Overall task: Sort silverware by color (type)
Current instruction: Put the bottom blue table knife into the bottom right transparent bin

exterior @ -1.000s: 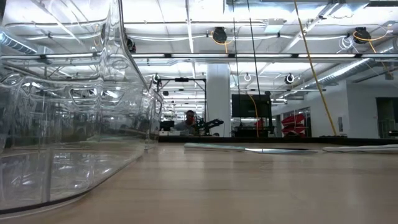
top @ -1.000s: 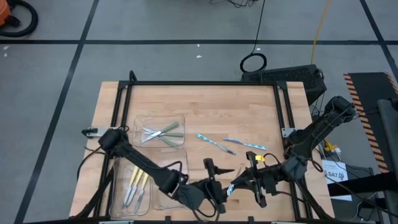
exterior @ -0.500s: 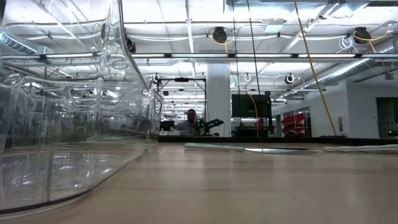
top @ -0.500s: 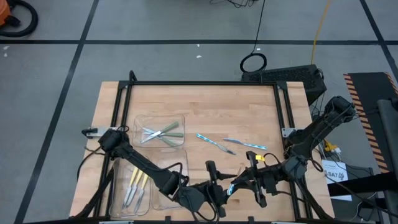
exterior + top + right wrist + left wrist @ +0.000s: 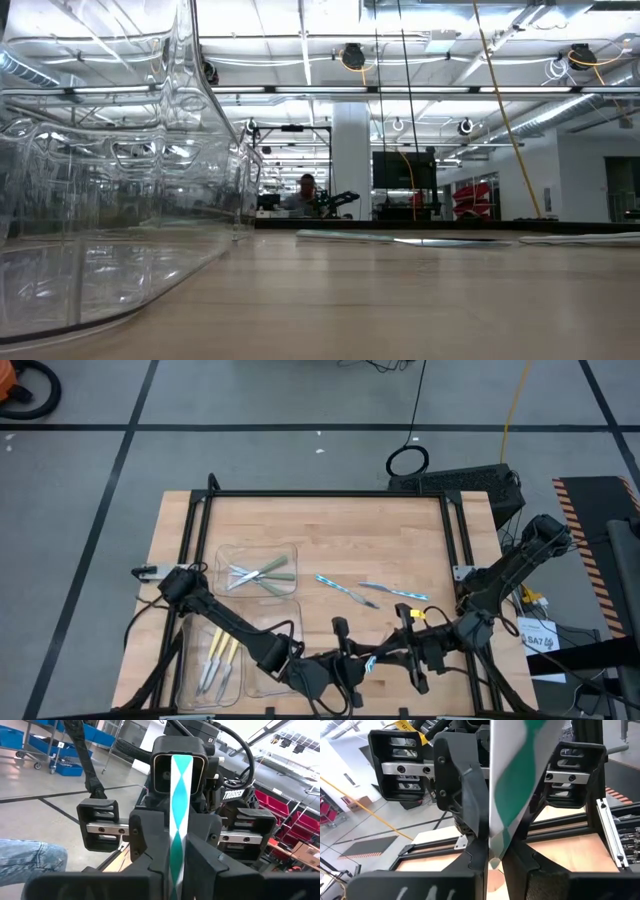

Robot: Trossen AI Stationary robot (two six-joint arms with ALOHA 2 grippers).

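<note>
Now: two claws meet at the front edge of the table [image 5: 330,520], and one piece of silverware sits between them.
Striped utensil [image 5: 370,663]: it has a blue-green and white striped handle. It is up off the wood, in the air between the two claws.
Left claw [image 5: 352,660]: it is clenched on the striped utensil [image 5: 512,785]. In the left wrist view its dark fingers [image 5: 465,795] press on the handle from both sides.
Right claw [image 5: 386,657]: it faces the left claw. The handle [image 5: 177,820] runs between its fingers [image 5: 145,850]. It looks like it is grasping the handle too, but the grip may be loose.
Blue pieces: two more lie flat on the bare wood near the middle, one [image 5: 335,588] just beside the other [image 5: 395,592].
Green pieces [image 5: 265,573]: they lie together in the back clear tray [image 5: 225,550].
Yellow pieces [image 5: 218,655]: they lie side by side in the front left clear tray [image 5: 190,660].
Low view: a clear tray wall [image 5: 120,200] fills the left side. No claw shows there.
Far back: a person [image 5: 305,195] is in the room behind the table.
</note>
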